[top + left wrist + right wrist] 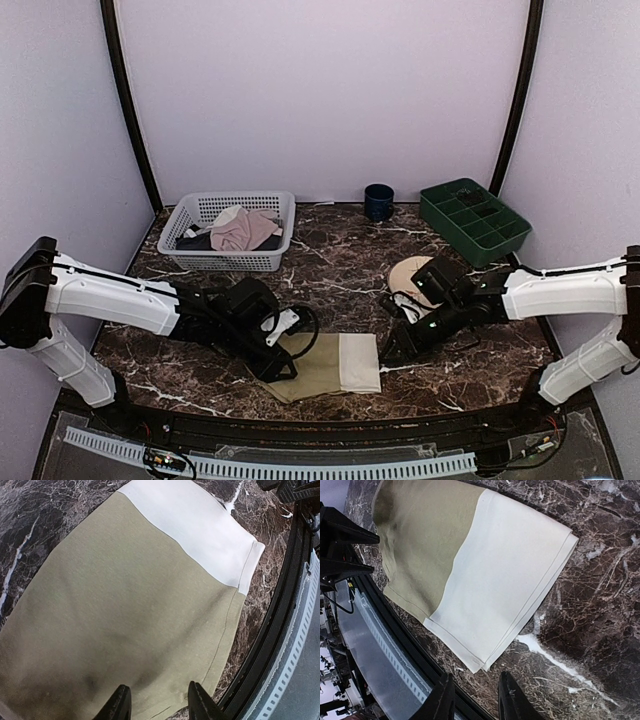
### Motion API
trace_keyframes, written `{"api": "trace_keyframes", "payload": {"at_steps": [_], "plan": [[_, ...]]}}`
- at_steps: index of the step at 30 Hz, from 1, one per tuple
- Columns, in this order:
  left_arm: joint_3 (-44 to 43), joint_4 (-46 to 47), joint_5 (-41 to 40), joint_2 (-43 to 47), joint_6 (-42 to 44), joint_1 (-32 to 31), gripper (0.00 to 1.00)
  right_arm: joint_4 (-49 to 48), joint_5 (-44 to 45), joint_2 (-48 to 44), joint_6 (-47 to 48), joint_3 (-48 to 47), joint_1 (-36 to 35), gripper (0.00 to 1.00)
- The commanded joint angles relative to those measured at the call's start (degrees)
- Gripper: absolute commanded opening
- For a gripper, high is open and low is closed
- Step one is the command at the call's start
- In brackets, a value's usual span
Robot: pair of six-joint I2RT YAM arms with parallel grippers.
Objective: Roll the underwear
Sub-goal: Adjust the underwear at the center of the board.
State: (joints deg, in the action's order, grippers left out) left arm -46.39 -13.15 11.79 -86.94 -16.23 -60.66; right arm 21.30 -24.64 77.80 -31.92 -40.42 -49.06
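Underwear [325, 365] lies flat and folded at six o'clock on the worktop [340, 265], close to the near edge.

Going from left to right, the left hand [278, 358] comes first, over the green end of the cloth at its nine o'clock side. Its two fingers [120, 707] are apart and nothing is pinched between them. They are right at the cloth, but I cannot tell if they touch it. Next is the green part, then the wide cream waistband [358, 362] at the three o'clock side. The right hand [392, 350] is just beside that band, over bare worktop. It is spread apart too and holds nothing.

I think this cloth is light, soft and floppy. It cannot break, but it may slide on the smooth stone, and the folded layers may slip apart. A good place to grab looks like the green end, pinching all the layers together. The thick band could be pressed down so the roll stays straight.
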Motion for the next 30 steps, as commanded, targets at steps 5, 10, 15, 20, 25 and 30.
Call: {"api": "trace_keyframes", "payload": {"at_steps": [5, 10, 15, 20, 25, 30], "plan": [[1.45, -1.09, 1.28, 3.97, -0.28, 0.02, 0.42, -2.33, 0.19, -3.23, -1.65, 1.57, 0.38, 0.3], [2.27, -1.64, 0.91, 5.55, -1.02, 0.02, 0.42, -2.67, 0.03, -4.37, -1.56, 0.85, 0.4, 0.3], [3.22, -2.12, 0.24, 6.77, -1.52, 0.02, 0.42, -2.99, 0.07, -4.52, -1.41, 0.14, 0.5, 0.3], [3.18, -2.67, -0.01, 6.53, -1.44, 0.02, 0.42, -3.33, -0.14, -4.24, -1.14, 0.02, 0.52, 0.3], [2.56, -2.74, 0.34, 5.97, -1.39, 0.02, 0.42, -3.72, -0.55, -3.93, -0.71, 0.18, 0.71, 0.3], [2.44, -2.31, 0.73, 5.46, -1.95, 0.02, 0.42, -3.72, -0.99, -2.34, 0.59, -0.28, 0.8, 0.3]]}}
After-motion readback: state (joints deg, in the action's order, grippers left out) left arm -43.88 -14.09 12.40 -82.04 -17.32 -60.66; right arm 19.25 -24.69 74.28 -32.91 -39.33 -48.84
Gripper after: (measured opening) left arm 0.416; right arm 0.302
